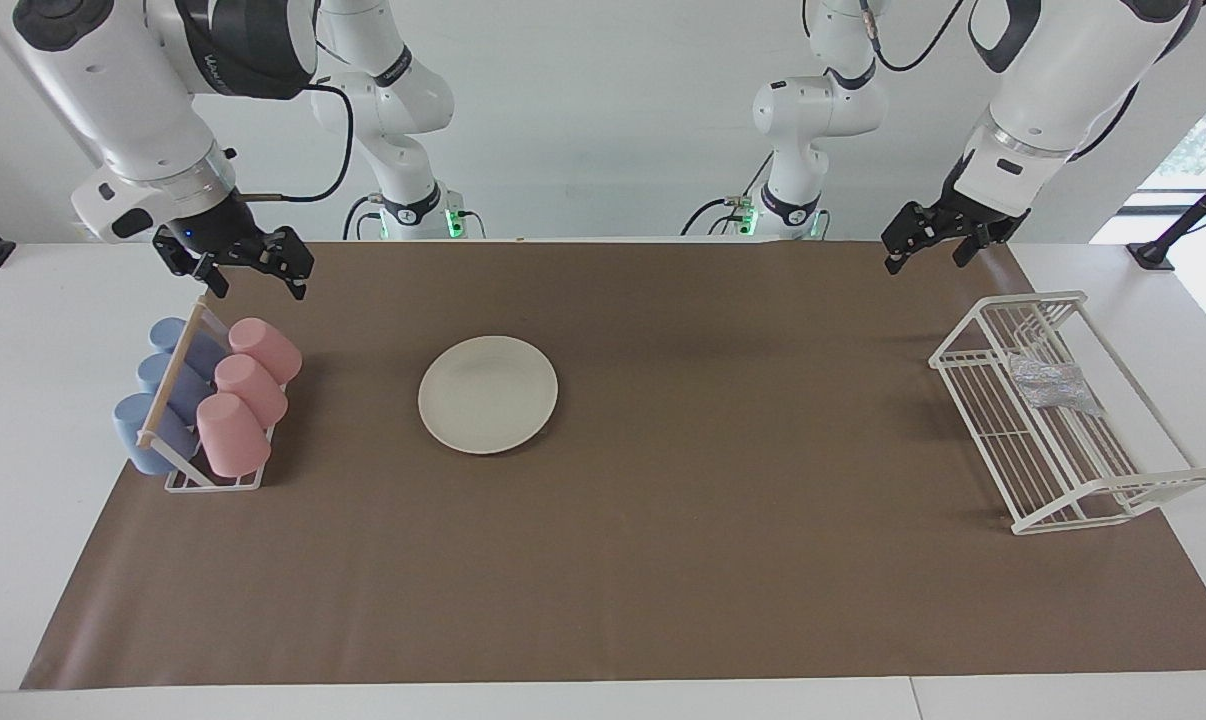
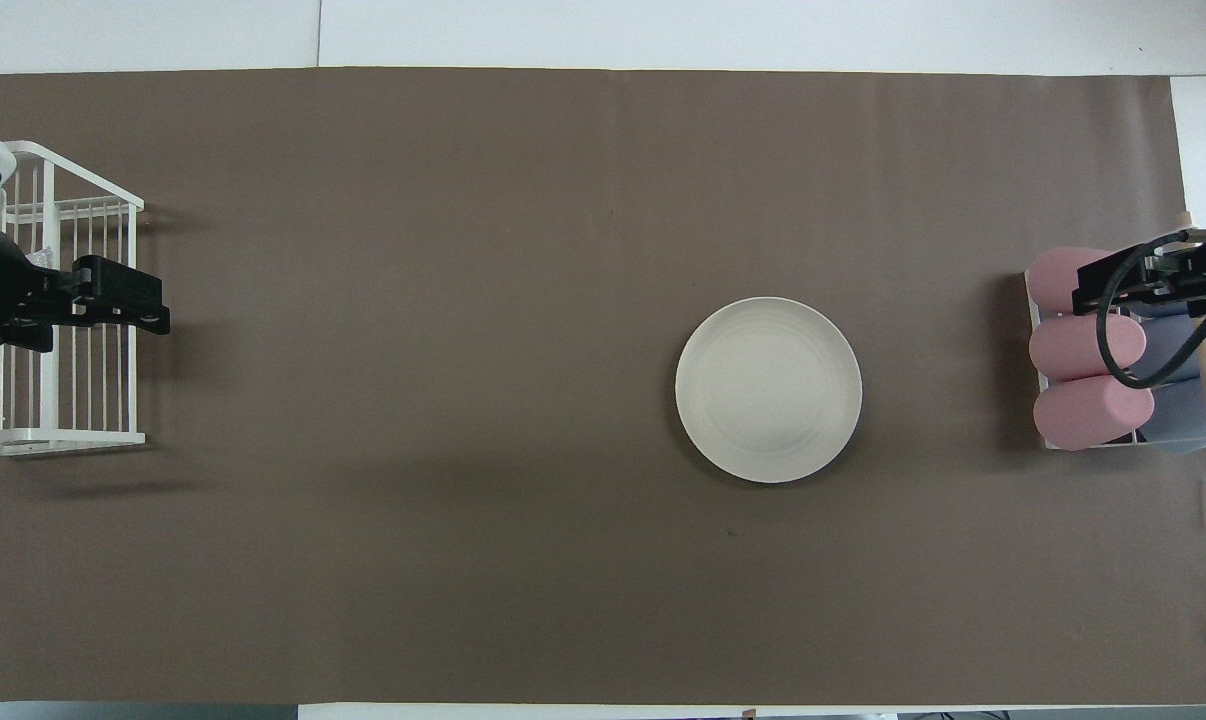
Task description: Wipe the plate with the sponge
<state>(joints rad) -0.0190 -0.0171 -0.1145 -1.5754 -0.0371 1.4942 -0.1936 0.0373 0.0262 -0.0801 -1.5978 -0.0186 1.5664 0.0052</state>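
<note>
The round cream-white plate (image 1: 488, 393) lies flat on the brown mat, toward the right arm's end; it also shows in the overhead view (image 2: 768, 390). The silvery sponge (image 1: 1053, 385) lies inside the white wire rack (image 1: 1023, 520) at the left arm's end. In the overhead view the sponge is almost wholly hidden under the left gripper. My left gripper (image 1: 928, 258) (image 2: 148, 305) is open and empty, raised over the rack's middle, apart from the sponge. My right gripper (image 1: 255, 283) (image 2: 1081, 288) is open and empty, raised over the cup holder, well away from the plate.
A cup holder (image 1: 213, 480) with three pink cups (image 1: 251, 388) and three blue cups (image 1: 163, 385) lying on their sides stands at the right arm's end of the mat (image 1: 663, 560). The wire rack (image 2: 53, 435) has raised sides.
</note>
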